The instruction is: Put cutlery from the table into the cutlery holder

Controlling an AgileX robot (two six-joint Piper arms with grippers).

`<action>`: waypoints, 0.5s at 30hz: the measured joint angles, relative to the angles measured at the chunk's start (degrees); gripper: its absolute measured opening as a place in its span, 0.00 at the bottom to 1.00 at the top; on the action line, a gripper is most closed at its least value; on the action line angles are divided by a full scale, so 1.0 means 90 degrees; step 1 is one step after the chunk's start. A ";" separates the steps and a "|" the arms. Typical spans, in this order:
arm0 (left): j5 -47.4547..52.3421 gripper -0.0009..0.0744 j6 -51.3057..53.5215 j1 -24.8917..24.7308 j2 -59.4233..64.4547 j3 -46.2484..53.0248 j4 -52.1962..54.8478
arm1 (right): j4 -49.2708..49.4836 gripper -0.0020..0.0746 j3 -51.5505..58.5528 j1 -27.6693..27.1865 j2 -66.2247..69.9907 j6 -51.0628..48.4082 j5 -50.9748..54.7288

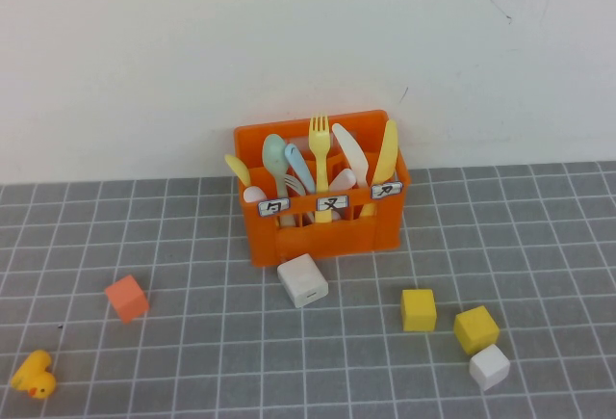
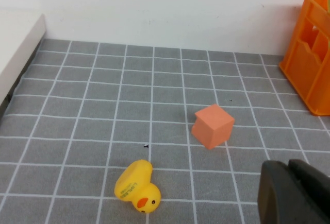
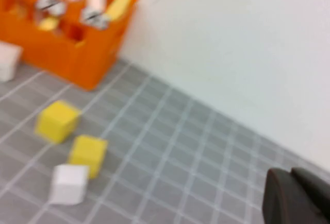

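The orange cutlery holder point(image 1: 322, 222) stands at the back of the grey tiled table point(image 1: 192, 361), against the white wall. Upright in its compartments are a pale yellow fork point(image 1: 320, 137) and a light blue round-ended utensil point(image 1: 297, 166), together with a mint-green spoon point(image 1: 274, 154), a white knife point(image 1: 348, 153) and a yellow knife point(image 1: 387, 149). Neither arm shows in the high view. In the left wrist view my left gripper point(image 2: 289, 166) is shut and holds nothing, low over the tiles near an orange cube point(image 2: 212, 126). My right gripper point(image 3: 290, 175) is shut and holds nothing, well away from the holder point(image 3: 67, 49).
An orange cube point(image 1: 126, 298) and a yellow rubber duck point(image 1: 34, 375) lie at the front left. A white cube point(image 1: 302, 280) sits right before the holder. Two yellow cubes point(image 1: 418, 309) point(image 1: 475, 328) and a small white cube point(image 1: 489, 367) lie at the front right.
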 joint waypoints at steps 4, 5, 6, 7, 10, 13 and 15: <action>0.0000 0.01 0.0000 0.0000 0.0000 0.0000 -0.0041 | -0.0120 0.02 0.0363 -0.0421 -0.0255 0.0000 -0.0324; 0.0000 0.01 0.0000 0.0000 0.0000 0.0000 -0.0041 | -0.0137 0.02 0.0452 -0.0526 -0.0259 0.0000 -0.0438; 0.0000 0.01 0.0000 0.0000 0.0000 0.0000 -0.0041 | -0.0147 0.02 0.0524 -0.0607 -0.0259 0.0000 -0.0513; 0.0000 0.01 0.0000 0.0000 0.0000 0.0000 -0.0041 | -0.0161 0.02 0.0609 -0.0700 -0.0262 0.0000 -0.0620; 0.0000 0.01 0.0000 0.0000 0.0000 0.0000 -0.0041 | -0.0190 0.02 0.0767 -0.0876 -0.0273 0.0000 -0.0763; 0.0000 0.01 0.0000 0.0000 0.0000 0.0000 -0.0041 | -0.0190 0.02 0.0798 -0.0945 -0.0273 0.0000 -0.0763; 0.0000 0.01 0.0000 0.0000 0.0000 0.0000 -0.0041 | -0.0190 0.02 0.0798 -0.0951 -0.0273 0.0000 -0.0763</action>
